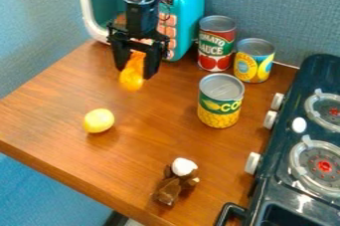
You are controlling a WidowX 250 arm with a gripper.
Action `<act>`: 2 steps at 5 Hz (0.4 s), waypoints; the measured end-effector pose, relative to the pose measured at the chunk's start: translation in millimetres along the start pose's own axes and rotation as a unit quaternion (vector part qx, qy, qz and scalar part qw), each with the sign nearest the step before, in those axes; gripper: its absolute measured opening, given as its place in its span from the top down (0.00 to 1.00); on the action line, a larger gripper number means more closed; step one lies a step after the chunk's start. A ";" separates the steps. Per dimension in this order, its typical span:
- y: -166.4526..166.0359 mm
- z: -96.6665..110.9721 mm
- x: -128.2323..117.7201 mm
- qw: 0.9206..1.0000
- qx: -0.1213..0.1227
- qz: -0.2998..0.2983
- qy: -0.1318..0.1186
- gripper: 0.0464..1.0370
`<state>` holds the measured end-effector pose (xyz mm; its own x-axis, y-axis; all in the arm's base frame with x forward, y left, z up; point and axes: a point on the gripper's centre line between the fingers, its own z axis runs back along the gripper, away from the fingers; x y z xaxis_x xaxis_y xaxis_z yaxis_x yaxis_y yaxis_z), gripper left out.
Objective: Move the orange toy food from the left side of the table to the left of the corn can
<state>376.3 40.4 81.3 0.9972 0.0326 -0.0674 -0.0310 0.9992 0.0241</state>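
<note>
End effector [136,70] hung over the rear part of the wooden surface [149,120], fingers clamped on an orange-and-yellow item [132,74]; the item pointed downward, orange above, yellow at its blurred lower end, its exact kind not clear. Black arm [141,8] came in from the top edge of the view. Just behind stood a teal toy microwave [188,6], its pale-framed door open toward the left of the view, a column of pinkish buttons on its front. To the right of the end effector, three upright cans: a red-and-green can [215,46] with tomatoes pictured on its label, near the microwave; a shorter yellow-and-blue can [253,61] close beside it; and a green-and-yellow corn can [219,103] nearer the camera. A yellow, lemon-like object [99,121] lay on the surface, in front of the end effector and toward the left of the view. Farther out, close to the front edge, lay a brown item [170,188] with a white, rounded part at its top. Along the right side was a dark toy stove [282,182] with two round burners and pale knobs on its side; a small white oval [299,125] showed on its top. Blue-grey panels rose behind the surface.
</note>
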 end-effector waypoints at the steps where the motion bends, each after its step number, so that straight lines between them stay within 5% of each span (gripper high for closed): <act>1: 1.9 5.2 -1.0 1.000 0.007 -0.007 0.010 0.21; 2: -2.3 -6.0 0.9 1.000 0.015 -0.004 0.021 0.21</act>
<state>376.8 38.3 75.2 0.9936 0.0255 -0.1096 -0.0198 0.9984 0.0526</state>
